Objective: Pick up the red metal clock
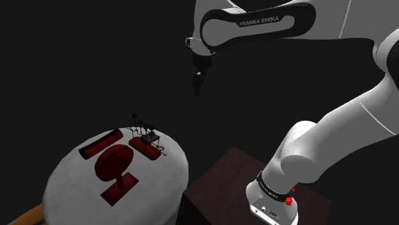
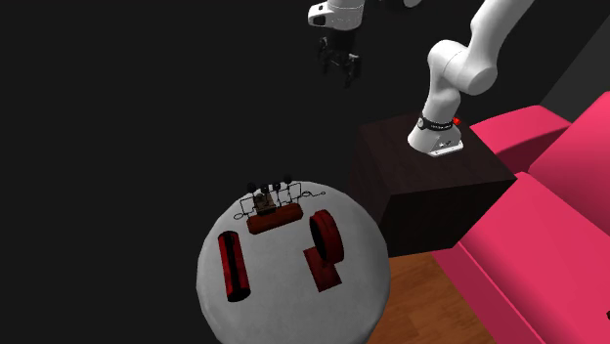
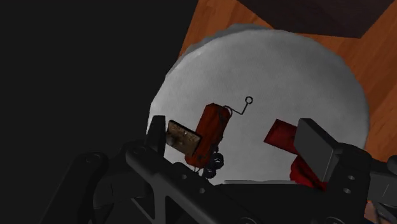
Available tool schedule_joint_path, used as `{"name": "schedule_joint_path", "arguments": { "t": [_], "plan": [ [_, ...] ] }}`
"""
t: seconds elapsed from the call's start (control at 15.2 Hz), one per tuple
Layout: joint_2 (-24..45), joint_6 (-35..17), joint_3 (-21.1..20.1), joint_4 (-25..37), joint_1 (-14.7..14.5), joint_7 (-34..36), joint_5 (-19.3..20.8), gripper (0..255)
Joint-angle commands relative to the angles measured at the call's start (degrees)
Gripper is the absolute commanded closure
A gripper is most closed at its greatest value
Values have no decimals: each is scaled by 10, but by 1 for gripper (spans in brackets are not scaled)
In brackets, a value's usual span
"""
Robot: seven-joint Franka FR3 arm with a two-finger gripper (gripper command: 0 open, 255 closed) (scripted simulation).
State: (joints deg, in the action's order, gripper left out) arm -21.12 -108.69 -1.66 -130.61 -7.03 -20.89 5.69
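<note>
The red clock (image 1: 113, 161) is a round disc upright on a flat red foot, standing on the round white table (image 1: 70, 172) toward its near side. In the second exterior view the clock (image 2: 326, 237) is at the table's right part. My gripper (image 1: 197, 83) hangs high in the air, well above the table and off to the stand's side of it, also seen from the front (image 2: 339, 66). In the wrist view the gripper (image 3: 238, 143) is open and holds nothing. The clock's foot (image 3: 280, 133) shows beside the right finger, which hides part of the disc.
A red rod (image 1: 100, 145) lies at the table's far left. A red block with thin black wire pieces (image 1: 146, 148) and a small brown box (image 1: 151, 137) sit at the table's back. The dark stand (image 2: 430, 176) adjoins a pink sofa (image 2: 547, 195). Wooden floor (image 3: 210, 25) surrounds the table.
</note>
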Motion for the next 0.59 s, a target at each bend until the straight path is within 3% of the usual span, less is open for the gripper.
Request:
{"name": "schedule_joint_path", "arguments": {
  "t": [0.0,0.53],
  "plan": [
    [38,-24,-4,14,-11,-25,0,0],
    [180,-89,-31,87,-50,-114,3,0]
  ]
}}
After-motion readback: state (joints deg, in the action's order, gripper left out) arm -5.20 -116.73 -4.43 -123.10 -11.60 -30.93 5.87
